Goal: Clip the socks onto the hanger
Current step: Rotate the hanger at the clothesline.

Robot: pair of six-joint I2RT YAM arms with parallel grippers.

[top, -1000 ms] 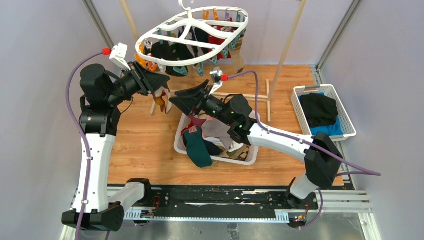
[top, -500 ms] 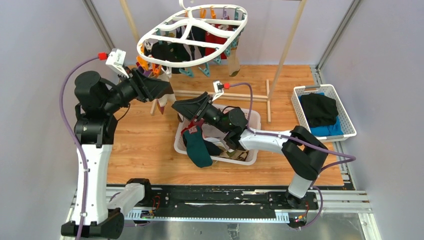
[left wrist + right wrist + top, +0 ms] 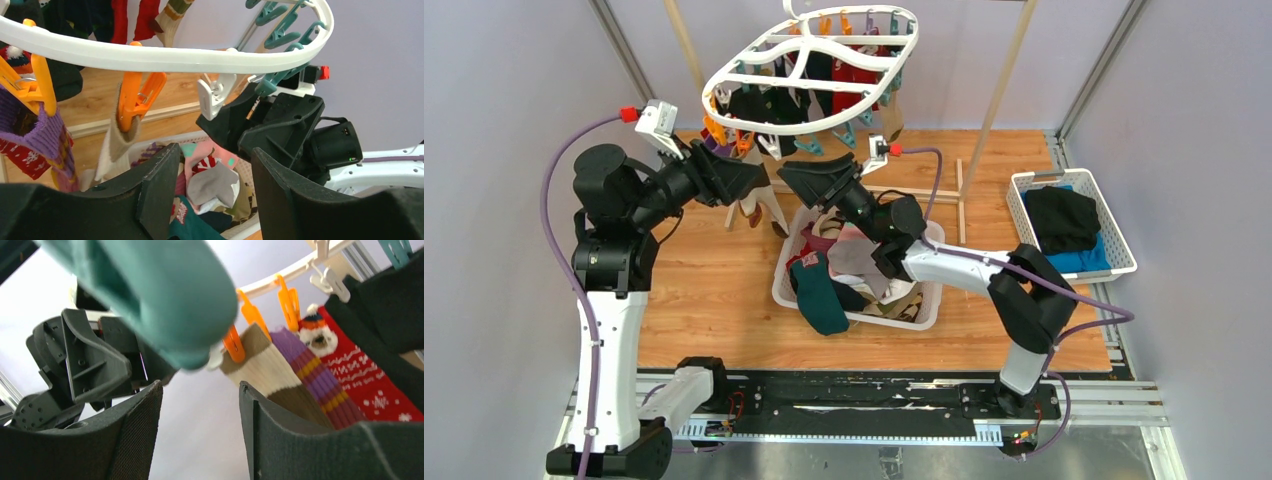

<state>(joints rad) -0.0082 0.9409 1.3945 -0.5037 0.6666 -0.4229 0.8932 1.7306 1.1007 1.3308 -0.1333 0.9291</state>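
Note:
The white oval hanger (image 3: 809, 70) hangs above the table, with several socks clipped under it. In the left wrist view its rim (image 3: 175, 52) crosses the top. An orange pin (image 3: 137, 97) under the rim grips a cream sock (image 3: 112, 145), and a purple sock (image 3: 35, 130) hangs to the left. My left gripper (image 3: 761, 180) (image 3: 214, 150) is open and empty, just right of the cream sock (image 3: 759, 207). My right gripper (image 3: 794, 172) (image 3: 201, 385) faces it, open with nothing between its fingers. A blurred teal pin (image 3: 150, 295) is just above. More socks (image 3: 829, 290) fill the white basket (image 3: 782, 285) below.
A second white basket (image 3: 1024, 190) at the right holds black and blue folded clothes. The wooden pole frame (image 3: 999, 90) stands behind the hanger, and its base bars lie on the wooden floor. Red and purple striped socks (image 3: 325, 380) hang close to the right gripper's right finger.
My left gripper has opened and let go of the cream sock, which now hangs from the orange pin. My right gripper has moved level towards the hanger. The hanger has swung slightly.

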